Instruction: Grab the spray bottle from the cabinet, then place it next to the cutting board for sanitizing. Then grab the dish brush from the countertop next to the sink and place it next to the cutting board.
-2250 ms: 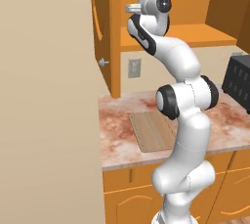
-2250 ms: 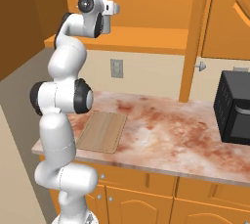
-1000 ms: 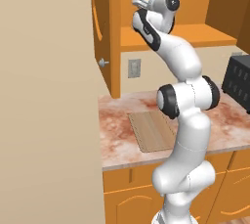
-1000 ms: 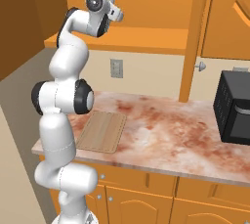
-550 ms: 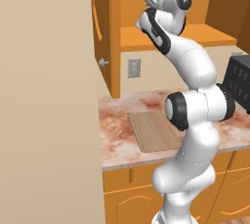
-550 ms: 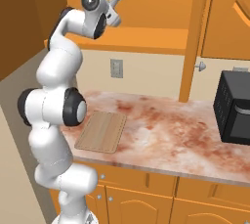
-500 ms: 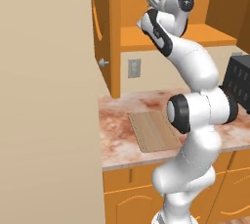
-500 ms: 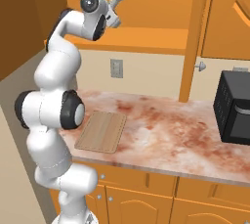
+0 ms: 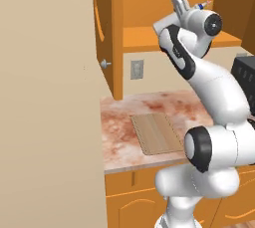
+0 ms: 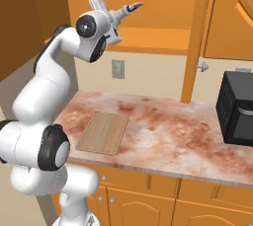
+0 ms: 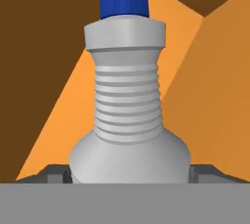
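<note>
Up high, gripper (image 10: 117, 20) clamped on spray bottle (image 11: 129, 115) w/ ribbed neck close-up, nozzle tilted toward open cabinet (image 10: 163, 3), cutting board (image 10: 102, 132) on countertop (image 10: 168, 141) below, black appliance (image 10: 237, 107) far right.

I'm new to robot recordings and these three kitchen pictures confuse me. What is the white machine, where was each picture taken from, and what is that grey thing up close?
The white machine is a jointed robot arm in a rendered kitchen. Two pictures come from cameras riding on its base, behind it to the left and right, so they show the same scene from two sides. The third comes from a camera on the hand. The gripper is raised in front of the open orange cabinet and is shut on the spray bottle, the grey ribbed thing with a blue collar. Below, on the marbled countertop, lies a wooden cutting board, and a black appliance stands at the right.
</note>
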Controlling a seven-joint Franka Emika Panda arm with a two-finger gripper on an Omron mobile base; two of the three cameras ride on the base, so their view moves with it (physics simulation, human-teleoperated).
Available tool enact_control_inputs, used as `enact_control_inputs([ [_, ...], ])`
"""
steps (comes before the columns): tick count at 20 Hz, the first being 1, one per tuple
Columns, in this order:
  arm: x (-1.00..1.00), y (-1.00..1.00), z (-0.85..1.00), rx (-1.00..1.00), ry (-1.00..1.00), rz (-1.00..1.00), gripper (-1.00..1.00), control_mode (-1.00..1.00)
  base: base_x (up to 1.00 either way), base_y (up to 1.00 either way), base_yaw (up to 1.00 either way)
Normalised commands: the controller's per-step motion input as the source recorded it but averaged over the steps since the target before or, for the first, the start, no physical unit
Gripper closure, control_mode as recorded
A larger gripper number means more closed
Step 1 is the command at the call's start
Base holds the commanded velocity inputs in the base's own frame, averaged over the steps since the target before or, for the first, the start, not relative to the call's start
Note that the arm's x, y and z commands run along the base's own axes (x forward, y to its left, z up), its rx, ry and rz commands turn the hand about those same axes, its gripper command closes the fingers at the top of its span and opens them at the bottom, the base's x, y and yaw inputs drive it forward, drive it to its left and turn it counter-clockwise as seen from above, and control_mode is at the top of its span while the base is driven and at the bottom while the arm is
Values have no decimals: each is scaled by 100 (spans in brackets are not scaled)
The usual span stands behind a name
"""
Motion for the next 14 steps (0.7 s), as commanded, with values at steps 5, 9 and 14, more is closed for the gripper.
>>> enact_control_inputs([
  [5,-100,-24,4,8,0,-3,100,-100,0,0,0],
  [9,-100,-23,0,0,1,3,100,-100,0,0,0],
  [14,-100,-5,-29,-22,1,12,100,-100,0,0,0],
])
